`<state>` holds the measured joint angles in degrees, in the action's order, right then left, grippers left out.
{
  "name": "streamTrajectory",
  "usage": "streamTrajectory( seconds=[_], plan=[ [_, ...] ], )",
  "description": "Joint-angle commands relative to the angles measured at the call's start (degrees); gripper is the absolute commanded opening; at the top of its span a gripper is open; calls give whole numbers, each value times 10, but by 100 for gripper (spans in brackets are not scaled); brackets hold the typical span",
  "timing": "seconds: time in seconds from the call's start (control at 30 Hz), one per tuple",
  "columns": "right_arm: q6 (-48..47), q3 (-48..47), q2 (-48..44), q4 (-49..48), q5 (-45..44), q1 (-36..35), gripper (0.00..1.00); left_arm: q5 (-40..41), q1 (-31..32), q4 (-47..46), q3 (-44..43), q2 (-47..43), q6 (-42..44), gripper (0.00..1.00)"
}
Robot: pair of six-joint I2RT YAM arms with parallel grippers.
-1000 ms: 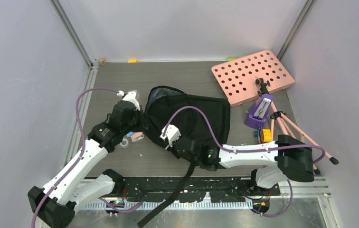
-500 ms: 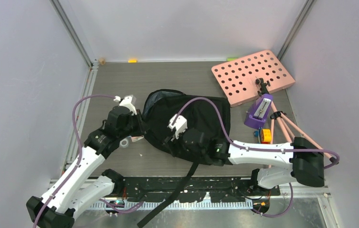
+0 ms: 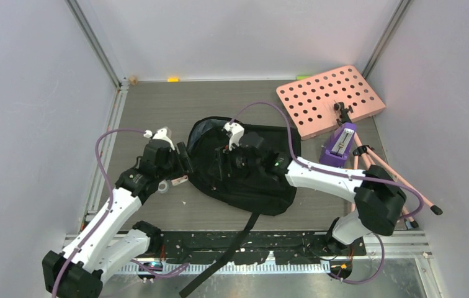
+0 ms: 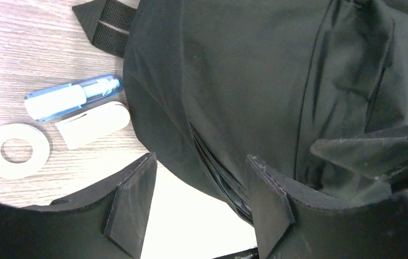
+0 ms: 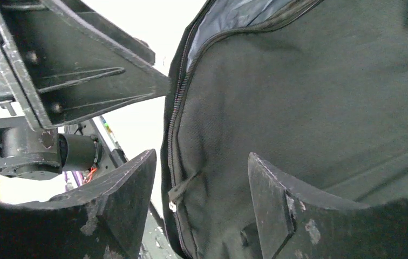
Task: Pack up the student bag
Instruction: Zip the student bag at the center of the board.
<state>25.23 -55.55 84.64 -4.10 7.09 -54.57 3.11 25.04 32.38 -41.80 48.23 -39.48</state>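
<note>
Black soft fabric backpack, the student bag (image 3: pixel 263 191), lies midway on the grey wood-grain tabletop (image 3: pixel 157 105). Over its left edge hangs the left hand (image 4: pixel 201 162), spread; the right hand (image 5: pixel 202 157) is spread over its zip seam. Neither pinches anything. A flat white ring (image 4: pixel 14 151) lies near that left edge.

We see a grey wood-grain table (image 3: pixel 157 105). The black student bag (image 3: pixel 257 195) lies flat at its centre, and its strap (image 3: pixel 249 223) runs off the near edge at 6 o'clock. At 9 o'clock of the bag, just beside it, lie a blue tube (image 4: pixel 72 98), a white clip (image 4: pixel 93 124) and a white tape ring (image 4: pixel 14 158). At 2 o'clock we find a pink board (image 3: pixel 319 99) with round holes. At 3 o'clock are a purple device (image 3: pixel 337 152) and a pink-legged tripod (image 3: pixel 363 151).
</note>
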Motion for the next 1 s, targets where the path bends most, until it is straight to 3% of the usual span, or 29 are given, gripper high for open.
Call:
streamTrajectory(
  seconds=[0.0, 0.23, 0.53, 0.67, 0.73, 0.8, 0.9, 0.97],
  plan=[
    [37, -50, 38, 14, 77, 2, 67, -48, -33, -69, 24, 14, -24, 63],
    [35, -59, 63, 21, 105, 2, 60, -68, -50, -98, 52, 34, -32, 63],
    [38, -54, 75, 0, 130, 1, 54, -97, -57, -143, 66, 68, -54, 54],
    [35, -61, 84, -2, 130, 1, 43, -104, -57, -152, 66, 74, -56, 40],
    [33, -63, 85, -2, 135, 1, 29, -103, -57, -159, 69, 70, -56, 31],
    [28, -63, 83, -4, 145, 1, 6, -102, -58, -164, 72, 67, -55, 18],
    [20, -55, 68, -11, 163, -2, 1, -104, -60, -167, 71, 69, -50, 2],
    [9, -45, 54, -15, 175, -5, 0, -105, -63, -169, 69, 73, -45, 0]
  ],
)
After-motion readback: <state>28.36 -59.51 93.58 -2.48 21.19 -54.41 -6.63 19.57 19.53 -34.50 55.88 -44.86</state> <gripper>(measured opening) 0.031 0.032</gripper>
